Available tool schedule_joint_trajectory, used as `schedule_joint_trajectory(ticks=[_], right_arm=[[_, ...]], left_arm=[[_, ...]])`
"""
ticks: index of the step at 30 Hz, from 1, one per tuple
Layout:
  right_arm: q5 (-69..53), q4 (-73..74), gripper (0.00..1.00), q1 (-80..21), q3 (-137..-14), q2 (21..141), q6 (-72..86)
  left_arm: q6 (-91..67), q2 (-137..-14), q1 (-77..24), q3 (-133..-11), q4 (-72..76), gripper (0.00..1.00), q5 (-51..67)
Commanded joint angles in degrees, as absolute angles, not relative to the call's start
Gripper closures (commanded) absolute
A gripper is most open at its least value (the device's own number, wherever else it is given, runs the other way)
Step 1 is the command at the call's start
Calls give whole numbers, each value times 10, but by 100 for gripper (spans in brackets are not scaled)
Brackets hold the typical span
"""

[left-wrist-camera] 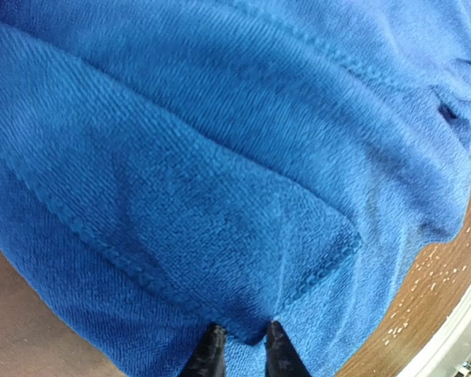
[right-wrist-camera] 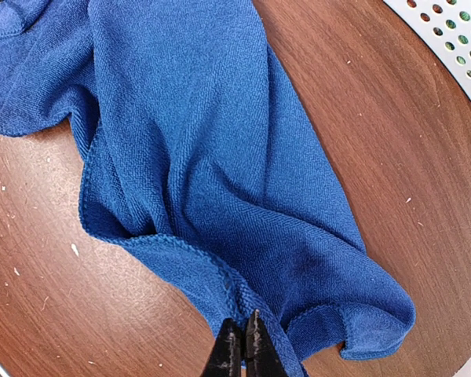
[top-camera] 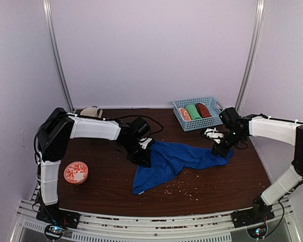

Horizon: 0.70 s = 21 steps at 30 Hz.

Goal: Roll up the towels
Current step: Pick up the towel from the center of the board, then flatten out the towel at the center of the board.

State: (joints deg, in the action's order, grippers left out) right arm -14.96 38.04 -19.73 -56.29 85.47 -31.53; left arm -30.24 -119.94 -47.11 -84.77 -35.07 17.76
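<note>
The royal blue towel (top-camera: 177, 157) lies unrolled and rumpled across the middle of the brown table, one corner trailing toward the front edge. At its left end, my left gripper (top-camera: 148, 151) pinches a folded corner; in the left wrist view the blue towel (left-wrist-camera: 220, 157) fills the frame and that fold sits between the fingertips (left-wrist-camera: 212, 349). My right gripper (top-camera: 223, 151) holds the right end. In the right wrist view the blue towel (right-wrist-camera: 204, 141) has its hem under the shut right gripper (right-wrist-camera: 243, 334). The rust-brown towel (top-camera: 203, 110) lies rolled in the basket.
A blue basket (top-camera: 202, 124) at the back right also holds a green roll (top-camera: 193, 111) and an orange-and-white roll (top-camera: 184, 114). An orange patterned round object (top-camera: 76, 172) sits front left. A beige item (top-camera: 92, 112) lies back left. Pale crumbs (top-camera: 179, 187) dot the table.
</note>
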Motion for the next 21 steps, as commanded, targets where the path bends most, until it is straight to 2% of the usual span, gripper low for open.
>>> schedule_joint_trajectory(ticks=[1, 5, 9, 15, 21], right_arm=[[-147, 375, 100, -194, -556, 842, -315], [-145, 378, 100, -194, -555, 841, -315], [-138, 381, 100, -195, -559, 838, -314], [-134, 389, 100, -175, -594, 835, -304], [-184, 434, 100, -87, -683, 824, -291]], left_arm=[[-292, -1203, -476, -879, -353, 86, 156], [-278, -1192, -475, -895, -367, 91, 144], [-245, -1157, -472, -911, -377, 100, 96], [-213, -1069, -438, -892, -338, 100, 65], [-166, -987, -392, -880, -359, 100, 0]])
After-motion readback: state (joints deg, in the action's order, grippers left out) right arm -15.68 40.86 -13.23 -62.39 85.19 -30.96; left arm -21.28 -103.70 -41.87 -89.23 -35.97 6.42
